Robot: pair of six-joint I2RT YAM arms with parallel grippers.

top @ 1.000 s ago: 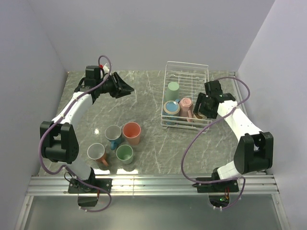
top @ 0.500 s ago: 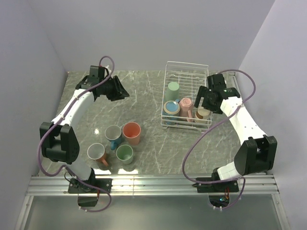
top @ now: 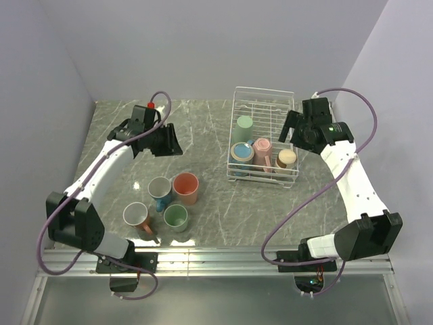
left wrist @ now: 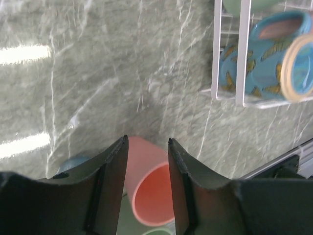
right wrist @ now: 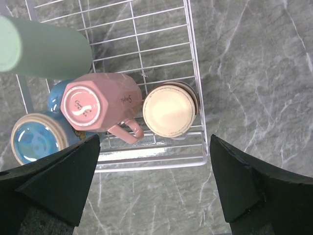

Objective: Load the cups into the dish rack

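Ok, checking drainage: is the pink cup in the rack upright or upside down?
Upside down: the pink cup shows its printed base facing up, inside the rack.

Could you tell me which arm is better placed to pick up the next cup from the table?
Left: the left fingers aim at the salmon cup; the right fingers hang open over the dish rack.

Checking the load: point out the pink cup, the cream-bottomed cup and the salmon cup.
pink cup [right wrist: 85, 107], right wrist view, on its upturned base.
cream-bottomed cup [right wrist: 170, 110], right wrist view, on its upturned base.
salmon cup [top: 185, 186], top external view, inside its open mouth.
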